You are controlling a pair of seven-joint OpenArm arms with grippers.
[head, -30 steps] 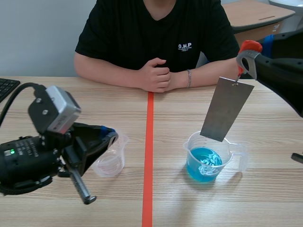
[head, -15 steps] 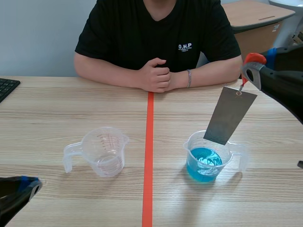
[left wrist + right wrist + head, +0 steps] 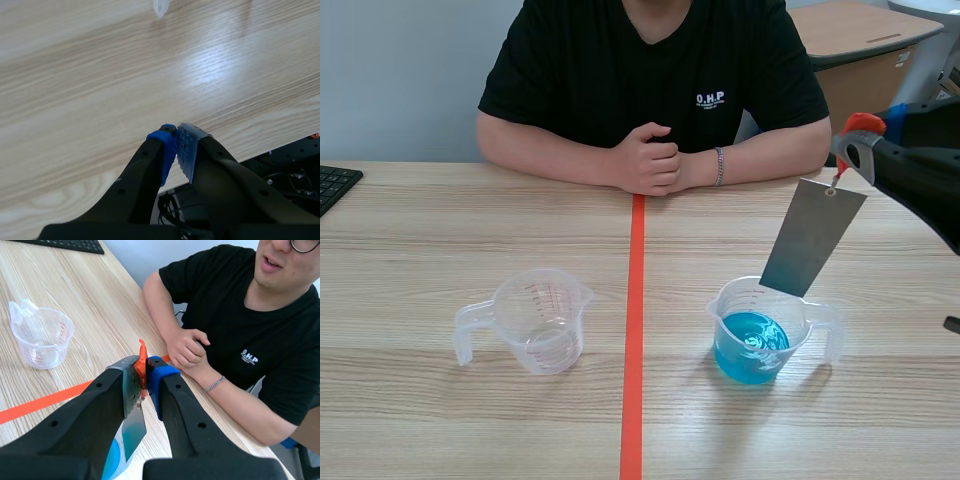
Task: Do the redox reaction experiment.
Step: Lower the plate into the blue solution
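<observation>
Two cups are sitting on the bench (image 3: 420,230), so I'd say you're roughly halfway. The cup of blue liquid (image 3: 752,345) is filled and waiting, and the empty cup (image 3: 538,322) is sitting at its 9 o'clock, across the tape line. Your right claw (image 3: 850,142) is pinching the orange tag (image 3: 860,123), and the metal plate (image 3: 812,238) is dangling tilted from that. Its lower edge is hovering at the blue cup's rim, around 1 o'clock, and it isn't looking dipped yet. Your left claw (image 3: 177,145) is sitting closed on nothing, low over bare bench. Dunking the plate is looking like what's left.
</observation>
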